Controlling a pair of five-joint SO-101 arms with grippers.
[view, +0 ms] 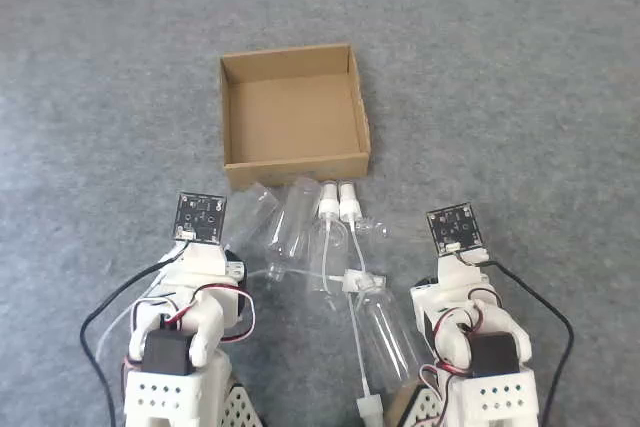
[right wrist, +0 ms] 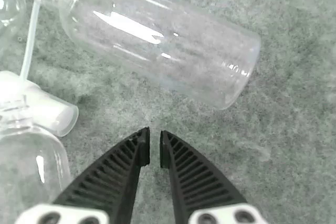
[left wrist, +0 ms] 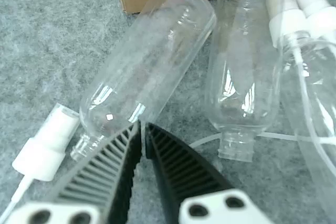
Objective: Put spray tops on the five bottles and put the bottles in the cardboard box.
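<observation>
You have the left gripper drawn down to a narrow slit with nothing between its jaws, its tips just short of the neck end of an uncapped bottle lying on the grey mat, and a loose spray top lies just beside that neck. Your right gripper is likewise closed to a slit on nothing, pointing at the mat near a second bottle lying on its side. The cardboard box sits open-topped at the far side, with the remaining bottles lying between it and your arms
</observation>
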